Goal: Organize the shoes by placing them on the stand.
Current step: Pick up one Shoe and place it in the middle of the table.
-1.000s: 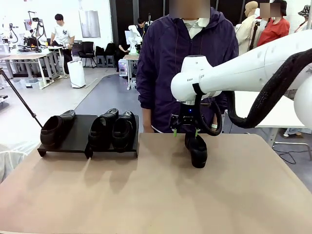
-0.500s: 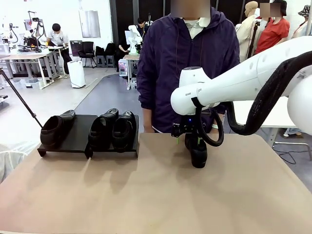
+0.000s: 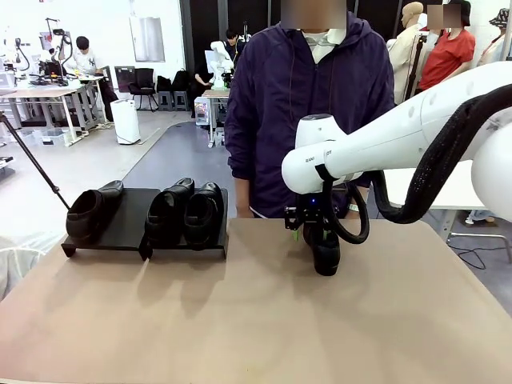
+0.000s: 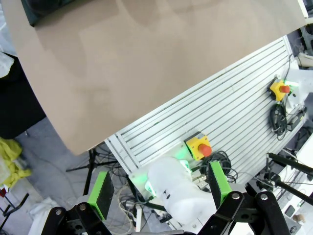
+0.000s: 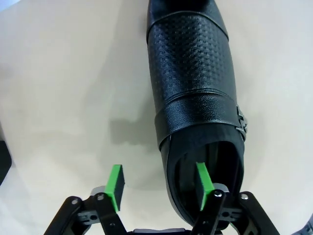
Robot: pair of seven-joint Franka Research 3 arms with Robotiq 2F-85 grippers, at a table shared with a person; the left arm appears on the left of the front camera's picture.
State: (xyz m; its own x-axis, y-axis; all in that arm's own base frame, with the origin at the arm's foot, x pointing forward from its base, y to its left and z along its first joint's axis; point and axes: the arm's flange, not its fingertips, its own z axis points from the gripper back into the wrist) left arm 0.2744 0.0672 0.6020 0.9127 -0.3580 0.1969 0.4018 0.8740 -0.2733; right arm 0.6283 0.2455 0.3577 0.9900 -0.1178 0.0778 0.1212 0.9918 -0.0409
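Three black glossy shoes (image 3: 168, 210) stand on the low black stand (image 3: 128, 232) at the table's far left, one at its left end and two close together at its right end. A fourth shoe (image 3: 325, 254) sits alone on the table right of centre, heel towards me. My right gripper (image 3: 314, 230) hangs low over its heel. In the right wrist view that gripper (image 5: 159, 186) is open. One green pad (image 5: 202, 183) is inside the shoe (image 5: 193, 93) opening, the other pad (image 5: 116, 186) outside with a gap to the shoe's side. My left gripper (image 4: 159, 190) is open and holds nothing.
A person in a dark purple jacket (image 3: 308, 104) stands at the table's far edge, right behind the lone shoe. In the left wrist view, the table's near edge (image 4: 93, 142) and a slatted metal frame with a red-and-yellow stop button (image 4: 200, 145) lie below.
My right gripper has come down over the lone shoe's heel, and its jaws have narrowed a little. The shoes on the stand have not moved.
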